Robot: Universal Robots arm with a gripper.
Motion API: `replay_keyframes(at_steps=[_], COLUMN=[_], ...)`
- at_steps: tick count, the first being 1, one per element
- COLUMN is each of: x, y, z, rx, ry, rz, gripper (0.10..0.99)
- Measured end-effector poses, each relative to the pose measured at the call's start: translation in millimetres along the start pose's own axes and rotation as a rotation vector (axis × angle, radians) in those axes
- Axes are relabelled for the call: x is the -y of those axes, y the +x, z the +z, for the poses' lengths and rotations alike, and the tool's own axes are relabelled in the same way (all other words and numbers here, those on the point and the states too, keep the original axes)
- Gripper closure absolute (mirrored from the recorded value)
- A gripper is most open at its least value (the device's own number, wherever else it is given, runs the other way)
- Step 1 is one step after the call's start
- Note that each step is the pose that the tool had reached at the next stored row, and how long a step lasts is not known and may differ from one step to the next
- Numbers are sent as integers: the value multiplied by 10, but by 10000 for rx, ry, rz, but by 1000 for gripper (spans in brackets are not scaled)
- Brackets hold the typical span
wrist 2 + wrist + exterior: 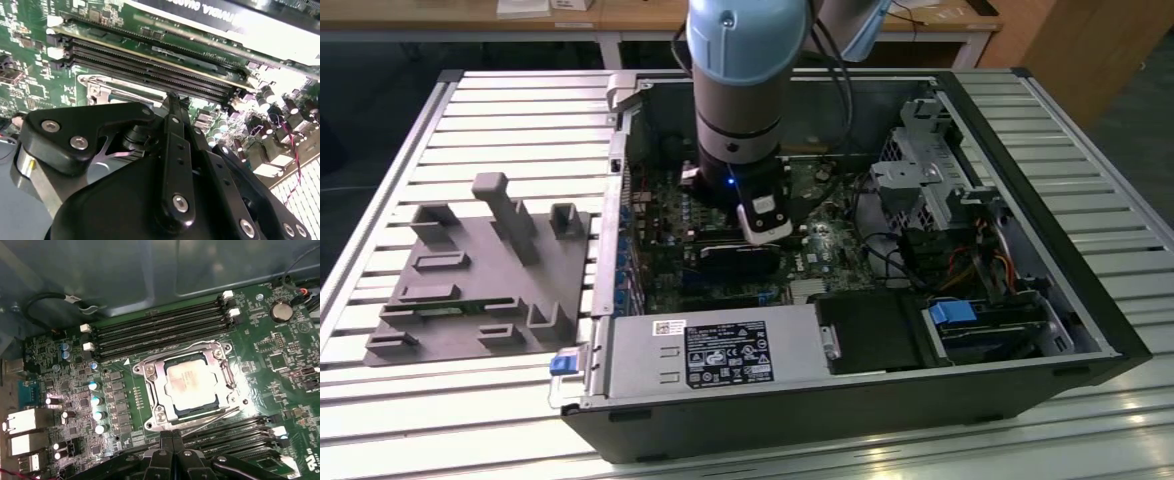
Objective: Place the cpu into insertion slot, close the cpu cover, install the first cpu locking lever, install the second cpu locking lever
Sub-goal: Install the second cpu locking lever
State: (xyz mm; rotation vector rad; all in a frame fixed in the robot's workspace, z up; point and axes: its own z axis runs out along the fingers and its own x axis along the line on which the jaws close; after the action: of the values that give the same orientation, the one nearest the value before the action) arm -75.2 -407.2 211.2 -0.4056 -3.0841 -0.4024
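Sitting in its socket: the cpu, a small flat square chip with a silvery-grey metal top, lies level in the insertion slot on the green motherboard, framed by the thin dark-silver cpu cover.

It looks light, rigid and slick on top, with fragile contacts below, so hold it by the edges only. Being square, it has no long axis; its top faces up from the board, its edges parallel to the long black memory slots. The black gripper hangs just beside the socket, jaws together on nothing.
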Motion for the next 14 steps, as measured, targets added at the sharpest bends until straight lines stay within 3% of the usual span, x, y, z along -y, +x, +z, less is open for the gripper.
replay_keyframes(at_steps=[6, 11, 14], x=[34, 71, 110], y=[33, 31, 33], z=[55, 82, 94], rx=[-36, -93, -113], ry=[-199, -485, -590], rz=[-2, 4, 7], gripper=[984, 984, 984])
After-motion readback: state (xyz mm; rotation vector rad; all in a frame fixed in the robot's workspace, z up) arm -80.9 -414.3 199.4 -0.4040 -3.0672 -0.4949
